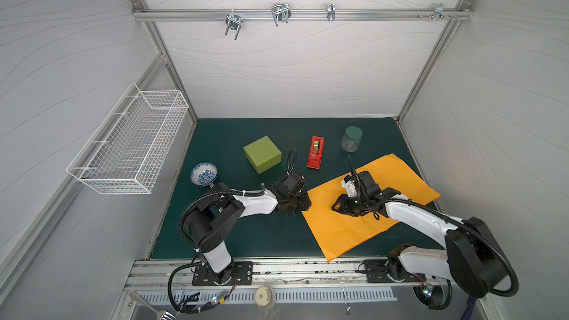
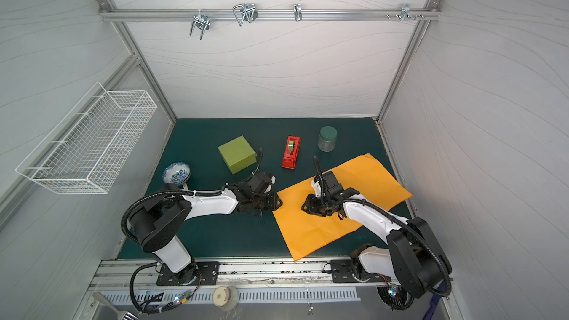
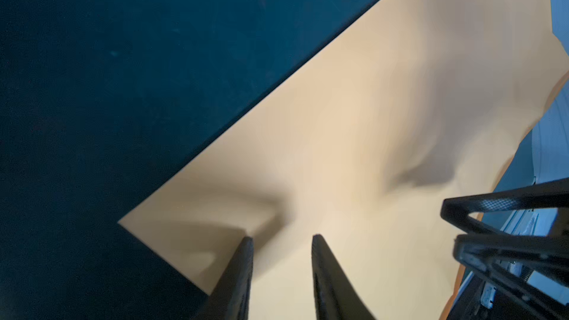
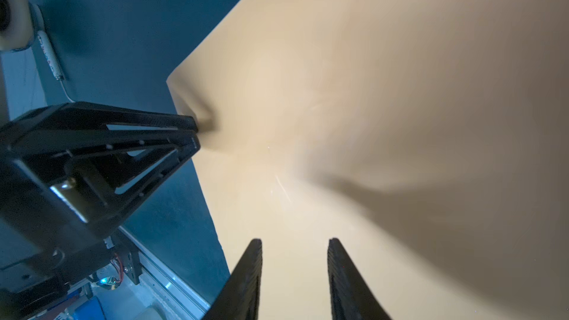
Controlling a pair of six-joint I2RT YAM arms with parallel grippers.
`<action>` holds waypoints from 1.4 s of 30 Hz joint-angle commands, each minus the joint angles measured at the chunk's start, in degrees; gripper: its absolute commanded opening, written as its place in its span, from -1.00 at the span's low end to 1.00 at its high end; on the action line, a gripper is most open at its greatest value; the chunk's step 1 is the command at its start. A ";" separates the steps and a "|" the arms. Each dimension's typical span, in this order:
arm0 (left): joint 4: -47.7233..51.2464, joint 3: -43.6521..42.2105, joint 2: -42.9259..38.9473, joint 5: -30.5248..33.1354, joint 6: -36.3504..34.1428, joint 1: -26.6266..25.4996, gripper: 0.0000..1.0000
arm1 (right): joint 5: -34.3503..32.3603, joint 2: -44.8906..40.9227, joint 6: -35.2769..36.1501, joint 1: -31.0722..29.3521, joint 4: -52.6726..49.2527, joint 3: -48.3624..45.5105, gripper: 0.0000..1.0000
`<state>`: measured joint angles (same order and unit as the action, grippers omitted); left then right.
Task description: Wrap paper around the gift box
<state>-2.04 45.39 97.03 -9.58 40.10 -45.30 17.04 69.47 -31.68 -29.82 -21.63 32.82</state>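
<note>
Left claw (image 1: 308, 204) sits right at the back-left corner of the paper (image 1: 348, 235). From above it covers that corner, so the very tip of the sheet is hidden. Seen from its own wrist, this claw (image 3: 281, 238) has its two prongs apart, with bare sheet showing in the gap. Whether the tips press on the paper I can't tell.

The right claw (image 1: 335, 206) hangs over the middle of the sheet. From its wrist, that claw (image 4: 295, 240) is parted too, holding nothing, with only paper beneath. Its arm blocks a strip of the sheet's centre in both top views.

The paper lies on the dark green tabletop (image 1: 246, 235), right of centre and skewed. Its long axis runs from front-left to back-right, and one corner reaches the front edge. From above it is bright orange, with faint fold creases near the front. Up close it looks pale tan and blurred, with soft shadowed dips.

The gift box (image 1: 261, 153) stands further back and left of centre, well apart from the paper. It is olive-green and squarish, its lid is on, and one corner points toward the front. A red tape dispenser (image 1: 315, 152) stands between box and paper.
</note>
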 commanded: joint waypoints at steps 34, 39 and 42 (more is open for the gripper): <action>4.17 -0.02 -9.82 6.07 -7.86 10.99 0.02 | -12.62 5.38 1.25 -4.61 -11.27 10.73 0.48; -2.27 0.14 -6.01 1.57 -0.91 2.31 0.06 | -11.57 10.03 2.56 2.75 -7.42 8.00 0.39; -3.39 0.59 -3.50 0.33 -0.02 1.55 0.02 | -8.60 12.18 2.11 2.67 -4.75 6.29 0.31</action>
<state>-1.48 45.50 91.26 -6.44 36.14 -44.03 6.48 80.34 -30.37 -26.96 -28.73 40.56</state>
